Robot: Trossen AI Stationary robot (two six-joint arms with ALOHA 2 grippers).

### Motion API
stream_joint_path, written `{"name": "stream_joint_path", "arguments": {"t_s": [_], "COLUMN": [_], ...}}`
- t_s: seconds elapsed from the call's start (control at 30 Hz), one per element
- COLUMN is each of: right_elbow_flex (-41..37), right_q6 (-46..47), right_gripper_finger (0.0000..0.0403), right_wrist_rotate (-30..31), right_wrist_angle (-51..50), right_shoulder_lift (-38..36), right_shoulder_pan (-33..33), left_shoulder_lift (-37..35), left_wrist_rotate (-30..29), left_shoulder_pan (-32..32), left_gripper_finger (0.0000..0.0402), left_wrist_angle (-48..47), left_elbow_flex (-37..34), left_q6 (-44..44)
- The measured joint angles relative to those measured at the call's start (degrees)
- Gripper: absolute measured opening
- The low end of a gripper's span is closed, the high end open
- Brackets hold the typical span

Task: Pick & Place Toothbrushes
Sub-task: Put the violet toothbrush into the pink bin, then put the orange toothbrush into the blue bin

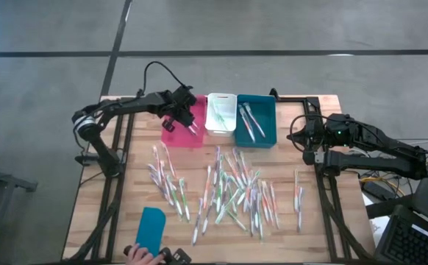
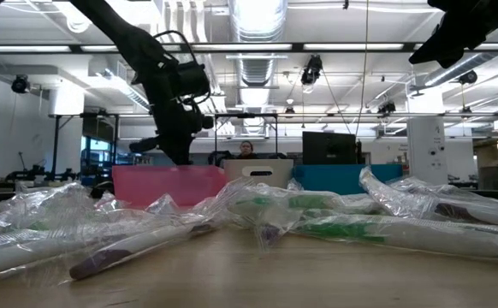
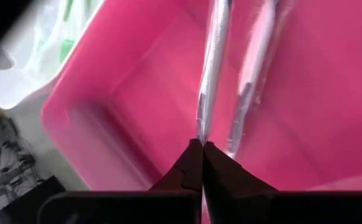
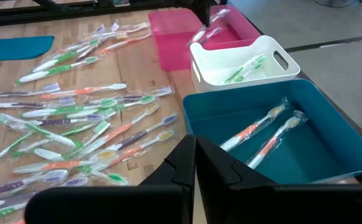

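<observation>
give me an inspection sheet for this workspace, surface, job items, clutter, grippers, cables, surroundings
Surface: wooden table.
Job's things: wrapped toothbrushes strewn mid-table; pink bin, white bin, teal bin at the far edge, green brushes in white, orange in teal.
Clutter: teal lid near front edge.
Grippers: left gripper over pink bin, shut on a toothbrush; right gripper shut, empty, beside teal bin.
Cables: black cable looping above left arm.
Surroundings: person's hand at front edge.

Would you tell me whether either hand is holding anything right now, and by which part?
The left hand, over the pink bin, pinches a wrapped toothbrush by the end of its wrapper. The right hand is shut on nothing.
</observation>
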Motion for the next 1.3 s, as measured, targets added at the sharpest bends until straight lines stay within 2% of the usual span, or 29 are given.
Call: {"name": "stream_joint_path", "arguments": {"t_s": [0.6,0.73,1.03,1.3], "right_elbow_flex": [0.0,0.0,0.0,0.0], "right_q6": [0.0,0.0,0.0,0.0], "right_gripper_finger": [0.0008,0.0008,0.0008,0.0008], "right_wrist_rotate": [0.0,0.0,0.0,0.0], "right_wrist_angle": [0.0,0.0,0.0,0.0], "right_shoulder_lift": [0.0,0.0,0.0,0.0], "right_shoulder_pan": [0.0,0.0,0.0,0.0], "left_shoulder_lift": [0.0,0.0,0.0,-1.5], "left_wrist_rotate": [0.4,1.0,0.9,-2.7], "left_shoulder_pan": [-0.1,-0.2,-0.3,-1.6], "left_gripper_finger": [0.0009,0.003,0.0105,0.0121], "left_wrist_angle": [6.3,6.6,7.5,7.5], "left_elbow_flex": [-5.8,-5.9,-5.9,-5.9], "left_q6": [1.2,0.2,-1.6,-2.9]}}
